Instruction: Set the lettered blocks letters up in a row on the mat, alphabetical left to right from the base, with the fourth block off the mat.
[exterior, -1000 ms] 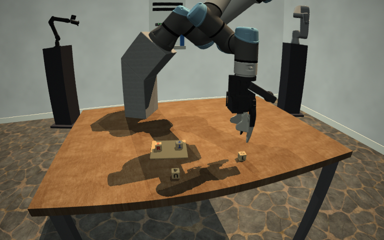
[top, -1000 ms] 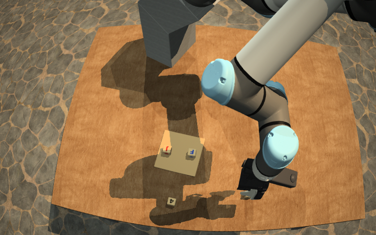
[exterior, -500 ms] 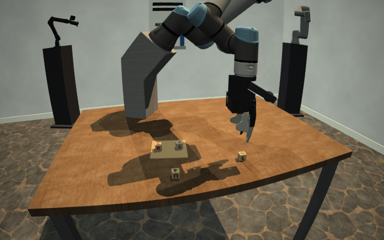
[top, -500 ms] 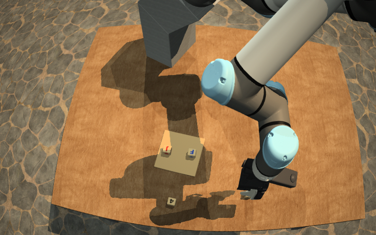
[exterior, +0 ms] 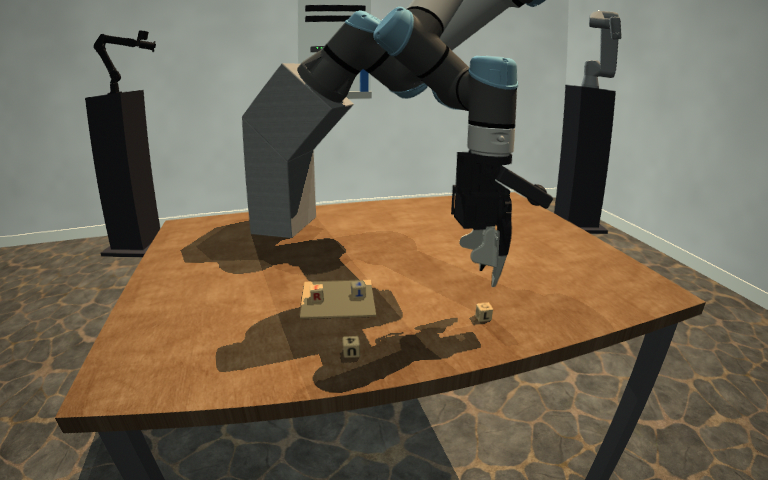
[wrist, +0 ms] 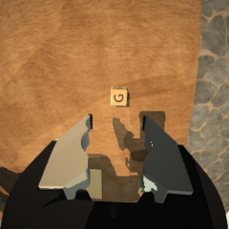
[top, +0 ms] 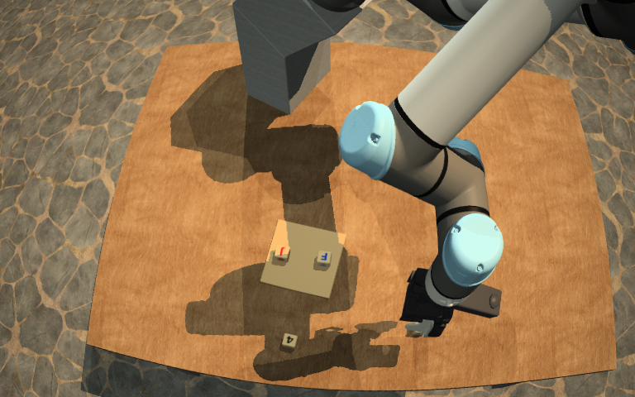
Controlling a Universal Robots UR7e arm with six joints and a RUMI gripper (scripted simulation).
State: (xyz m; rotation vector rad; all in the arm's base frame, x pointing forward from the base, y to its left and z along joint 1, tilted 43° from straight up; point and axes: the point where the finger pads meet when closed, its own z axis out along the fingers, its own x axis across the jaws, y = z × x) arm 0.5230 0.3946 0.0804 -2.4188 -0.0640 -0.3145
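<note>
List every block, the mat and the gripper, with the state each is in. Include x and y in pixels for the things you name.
J block (top: 281, 255) (exterior: 316, 294): on mat, J up
F block (top: 323, 257) (exterior: 357, 290): on mat, F up
G block (exterior: 484, 313) (wrist: 119, 96): off mat, G up
4 block (top: 289, 341) (exterior: 351, 348): off mat, 4 up
Mat (top: 299, 280) (exterior: 339, 308) (wrist: 96, 183): flat on table
Gripper (top: 418, 328) (exterior: 488, 277) (wrist: 117, 115): partly open, nothing held

red j tops one r-sided block (top: 281, 254) (exterior: 316, 294), blue f another (top: 323, 258) (exterior: 357, 291) — 4 the u-sided (top: 289, 341) (exterior: 350, 347), g the l-sided (top: 413, 333) (exterior: 484, 312) (wrist: 118, 96).

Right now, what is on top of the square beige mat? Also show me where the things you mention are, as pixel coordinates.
On the square beige mat (top: 304, 278) (exterior: 338, 309) stand two small cream cube blocks, showing red J (top: 281, 253) (exterior: 316, 293) and blue F (top: 323, 257) (exterior: 357, 290). The mat surface directly beneath them is covered, so unseen.
</note>
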